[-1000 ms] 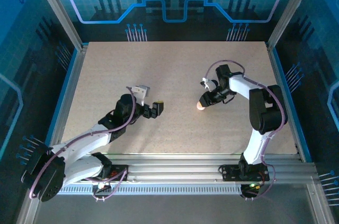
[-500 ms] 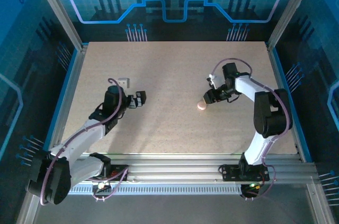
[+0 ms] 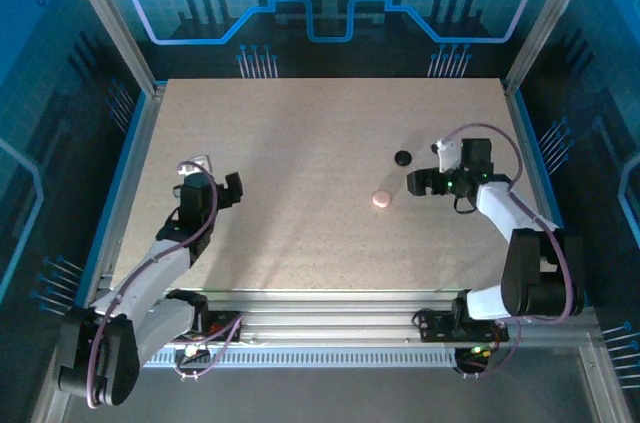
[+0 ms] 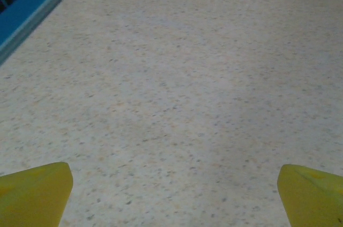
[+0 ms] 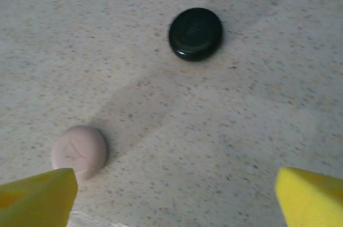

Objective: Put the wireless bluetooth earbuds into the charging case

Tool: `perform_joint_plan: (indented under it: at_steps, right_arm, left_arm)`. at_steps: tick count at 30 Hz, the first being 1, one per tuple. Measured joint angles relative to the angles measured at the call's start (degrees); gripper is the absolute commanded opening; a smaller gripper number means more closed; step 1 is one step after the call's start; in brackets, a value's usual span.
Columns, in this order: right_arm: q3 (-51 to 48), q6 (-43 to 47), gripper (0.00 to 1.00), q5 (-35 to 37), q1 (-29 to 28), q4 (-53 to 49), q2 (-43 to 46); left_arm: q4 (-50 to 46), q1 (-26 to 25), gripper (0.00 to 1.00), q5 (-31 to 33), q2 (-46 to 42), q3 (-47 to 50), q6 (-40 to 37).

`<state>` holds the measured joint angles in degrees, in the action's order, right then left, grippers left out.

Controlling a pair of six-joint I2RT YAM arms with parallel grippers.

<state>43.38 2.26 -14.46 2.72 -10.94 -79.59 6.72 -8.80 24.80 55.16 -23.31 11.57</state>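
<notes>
Jaws wide apart and empty on left gripper [image 4: 171, 197] and right gripper [image 5: 172, 197], pink puck [image 5: 79, 152] near the right.

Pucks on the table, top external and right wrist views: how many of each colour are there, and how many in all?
Pink puck: 1
Black puck: 1
Total: 2
</notes>
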Motion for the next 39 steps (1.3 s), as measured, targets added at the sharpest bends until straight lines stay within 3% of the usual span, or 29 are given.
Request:
perform_joint_plan:
  at_steps: [5, 12, 21, 25, 30, 39]
  right_arm:
    - [-7.7, -1.0, 1.00, 4.9, 0.7, 8.6, 2.9]
    - [-16.3, -1.0, 1.00, 9.5, 1.0, 20.3, 7.3]
    - [-20.4, -1.5, 1.00, 13.6, 1.2, 29.4, 12.1]
    - [-21.3, -2.1, 1.00, 14.4, 1.2, 33.8, 11.1]
    - [-22.1, -2.1, 1.00, 14.5, 1.2, 40.2, 8.5]
    - [-22.1, -0.7, 1.00, 16.0, -1.2, 43.8, 7.8]
  left_arm:
    - [9.0, 0.8, 0.99, 3.2, -0.7, 7.5, -2.1]
    - [23.0, 1.2, 0.99, 3.0, 7.1, 10.5, -5.7]
    - [46.0, 1.2, 0.99, -0.4, 22.2, 11.1, -10.5]
    - [59.1, 1.2, 0.99, -2.2, 34.0, 11.0, -13.3]
    - [60.1, 1.9, 0.99, -3.8, 36.4, 10.4, -13.5]
    - [51.8, 7.2, 0.99, -7.8, 34.4, 3.5, -10.4]
